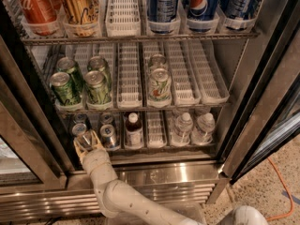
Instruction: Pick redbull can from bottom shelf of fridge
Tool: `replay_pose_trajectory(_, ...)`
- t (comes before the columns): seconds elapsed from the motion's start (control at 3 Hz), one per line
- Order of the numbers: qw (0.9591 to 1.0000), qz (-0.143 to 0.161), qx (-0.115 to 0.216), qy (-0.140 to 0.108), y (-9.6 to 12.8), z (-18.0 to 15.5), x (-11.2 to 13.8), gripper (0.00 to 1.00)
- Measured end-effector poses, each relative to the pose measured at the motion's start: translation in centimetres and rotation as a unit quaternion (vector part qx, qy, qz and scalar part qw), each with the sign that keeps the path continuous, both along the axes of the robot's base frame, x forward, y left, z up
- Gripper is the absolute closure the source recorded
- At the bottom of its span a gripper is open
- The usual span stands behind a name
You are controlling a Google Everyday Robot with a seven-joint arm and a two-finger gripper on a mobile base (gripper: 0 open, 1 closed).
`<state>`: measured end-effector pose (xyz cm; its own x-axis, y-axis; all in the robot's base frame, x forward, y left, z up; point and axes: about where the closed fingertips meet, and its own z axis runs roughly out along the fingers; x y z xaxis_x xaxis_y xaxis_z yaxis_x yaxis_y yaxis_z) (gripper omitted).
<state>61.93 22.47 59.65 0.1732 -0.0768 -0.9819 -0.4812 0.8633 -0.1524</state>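
Stainless steel and dark door frames are surrounding me: the fridge (262, 78) is standing open, with colas along the top rack and green cans (65, 88) on the middle one.

I am working at the bottom shelf counter (154, 130), the lowest wire rack with white slotted lanes. The redbull can (79, 129) is standing upright at the counter's front left corner, silver top showing. Another small can (108, 136) is standing just beside it, and the white-capped bottle (133, 130) one lane further along.

My gripper (87, 142) is reaching over the front edge and sitting right against the can. My fingers are looking spread, bracketing its body rather than pinching it.

I am judging the can as light, rigid, smooth and probably slippery from the cold. Taking hold across the mid-body, below the rim, looks like the steadiest grasp, with moderate squeeze to avoid denting the thin wall.
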Motion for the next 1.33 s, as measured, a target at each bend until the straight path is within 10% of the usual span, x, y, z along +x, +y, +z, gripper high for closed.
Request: replay_pose_trajectory(1.33, 0.9996, 0.01, 0.02, -0.016, 0.7, 3.0, -2.2, 1.0)
